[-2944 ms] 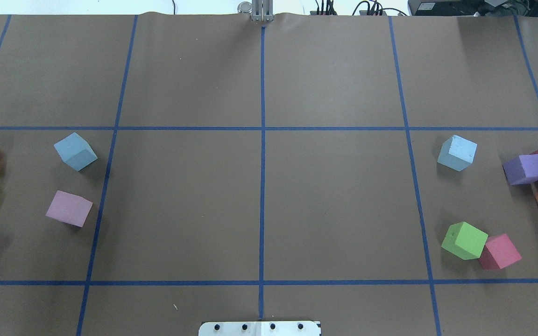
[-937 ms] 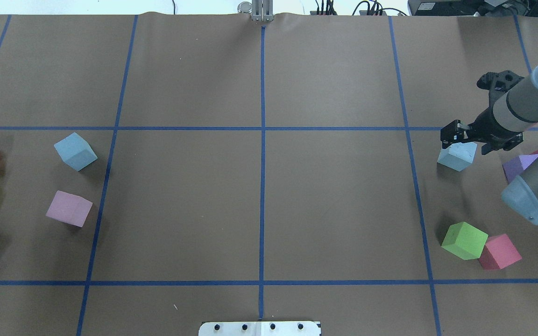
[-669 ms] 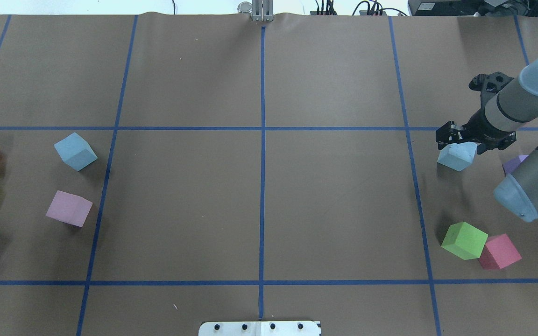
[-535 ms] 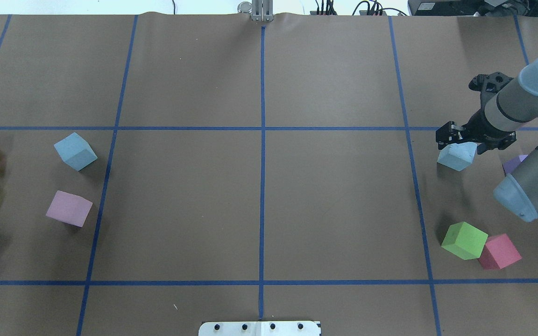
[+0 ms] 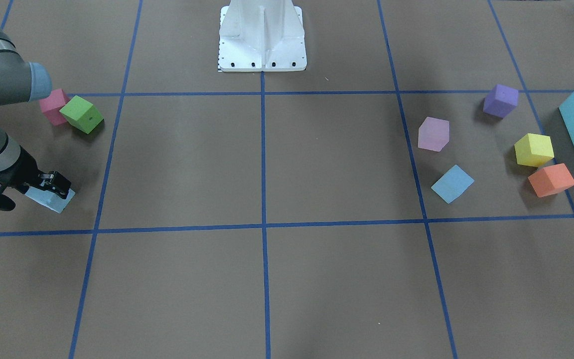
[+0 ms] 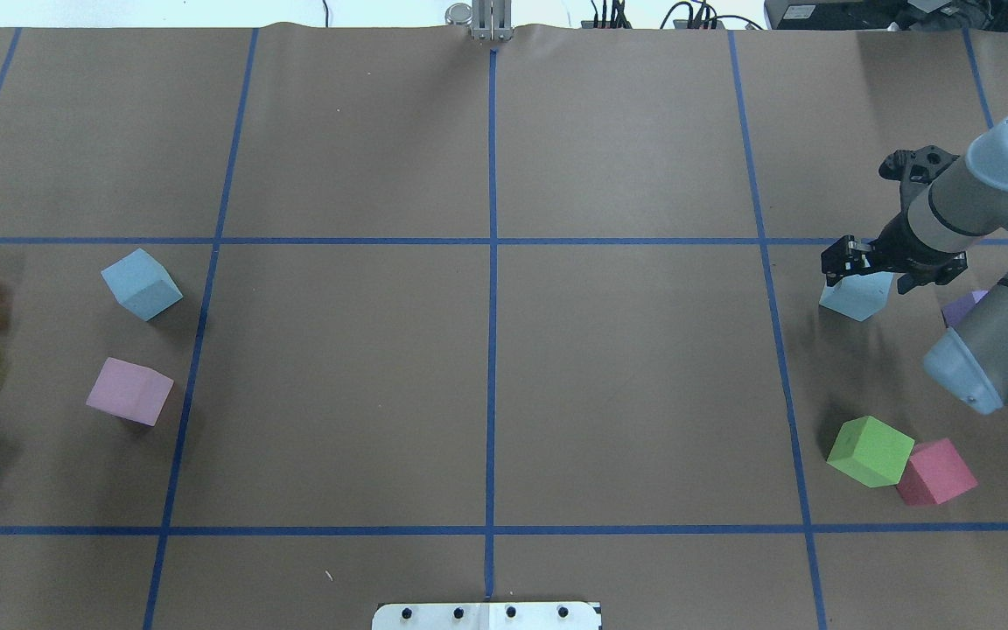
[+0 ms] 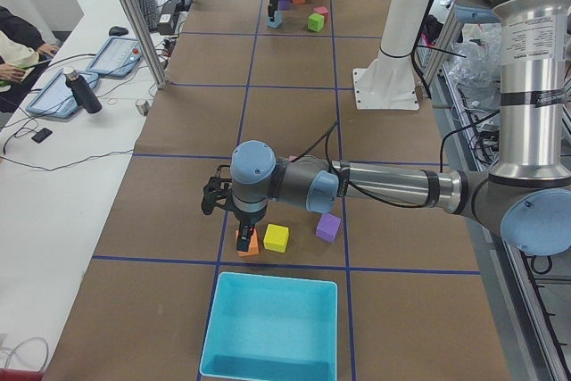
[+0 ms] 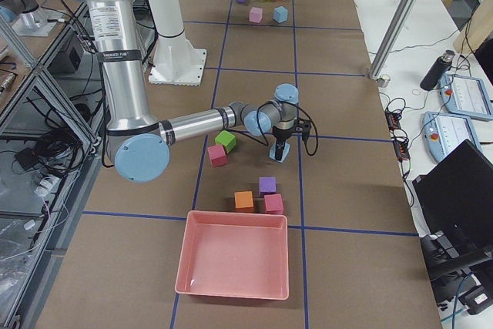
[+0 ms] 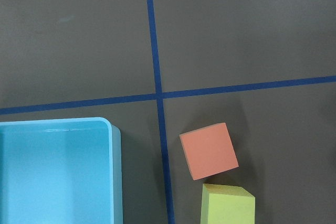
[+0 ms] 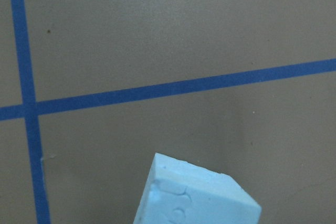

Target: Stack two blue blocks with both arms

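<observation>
Two matte, sharp-edged sky-blue foam cubes (image 6: 141,284) (image 6: 854,300)

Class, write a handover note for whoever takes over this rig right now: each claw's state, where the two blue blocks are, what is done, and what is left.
Right claw: low over the right-side blue block; cannot tell whether it has clamped.
Left claw: hangs over the orange cube by the teal box; cannot tell whether it is open or shut.
Left-side blue block: alone on the table, no claw at it.
Done: nothing stacked.
Left: grip both blocks, bring them together, and set one on the other.
</observation>
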Controlling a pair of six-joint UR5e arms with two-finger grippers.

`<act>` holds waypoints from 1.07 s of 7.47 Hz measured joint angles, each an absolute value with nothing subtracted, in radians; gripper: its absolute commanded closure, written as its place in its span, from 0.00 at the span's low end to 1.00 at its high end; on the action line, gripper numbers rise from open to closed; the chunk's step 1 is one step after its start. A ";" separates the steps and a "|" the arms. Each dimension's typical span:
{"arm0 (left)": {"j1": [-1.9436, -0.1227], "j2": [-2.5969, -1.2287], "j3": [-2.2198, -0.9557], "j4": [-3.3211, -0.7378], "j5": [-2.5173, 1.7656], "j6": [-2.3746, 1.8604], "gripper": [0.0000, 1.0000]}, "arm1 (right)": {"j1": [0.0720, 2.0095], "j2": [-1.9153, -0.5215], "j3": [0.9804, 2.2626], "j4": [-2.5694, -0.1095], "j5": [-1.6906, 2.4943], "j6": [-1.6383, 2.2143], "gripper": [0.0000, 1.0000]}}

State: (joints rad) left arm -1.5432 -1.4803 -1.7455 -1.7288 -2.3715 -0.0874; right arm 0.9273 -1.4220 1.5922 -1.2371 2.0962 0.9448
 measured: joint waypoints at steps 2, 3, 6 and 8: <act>-1.543 -1.480 -1.746 -1.729 -2.372 -0.087 0.02 | 0.926 -1.420 1.580 -1.223 2.094 0.951 1.00; -1.543 -1.480 -1.746 -1.729 -2.372 -0.087 0.02 | 0.926 -1.419 1.591 -1.222 2.094 0.952 1.00; -1.543 -1.480 -1.744 -1.729 -2.375 -0.087 0.02 | 0.919 -1.359 1.669 -1.235 2.101 0.953 1.00; -1.543 -1.469 -1.744 -1.735 -2.383 -0.087 0.02 | 0.846 -1.235 1.679 -1.252 2.090 0.967 1.00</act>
State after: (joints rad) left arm -1.5432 -1.4689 -1.7442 -1.7348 -2.3830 -0.0874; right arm 0.8459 -1.2349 1.6791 -1.2518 2.0898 0.9666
